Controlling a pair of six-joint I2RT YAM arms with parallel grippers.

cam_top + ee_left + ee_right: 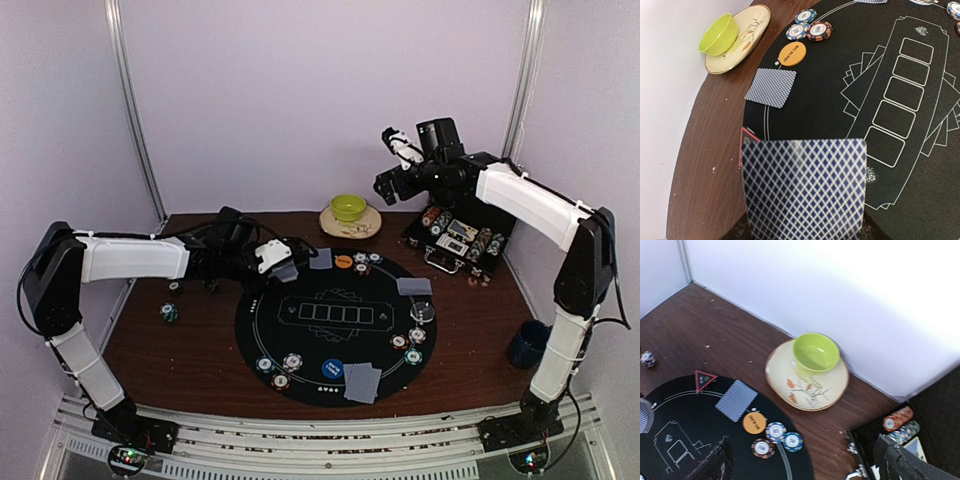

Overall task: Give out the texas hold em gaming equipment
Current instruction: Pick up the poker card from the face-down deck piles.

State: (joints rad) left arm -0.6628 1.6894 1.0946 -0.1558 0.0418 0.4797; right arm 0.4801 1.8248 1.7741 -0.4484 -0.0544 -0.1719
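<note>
My left gripper (280,262) is shut on a blue-diamond-backed playing card (802,190) that hangs low over the left rim of the round black mat (300,340). The card hides the fingers in the left wrist view. Beside it lies a red triangle marker (747,137). Further on lie a face-down card (771,87), an orange disc (792,53) and three striped chips (809,30). My right gripper (392,165) is raised at the back right, open and holding nothing. Below it in the right wrist view are the same card (737,400), disc (754,422) and chips (776,432).
A green bowl (348,207) sits on its plate at the back. An open black case (460,240) with chip stacks stands at the back right. A dark blue mug (526,343) is at the right edge. More cards (361,382) and chips (278,368) ring the mat.
</note>
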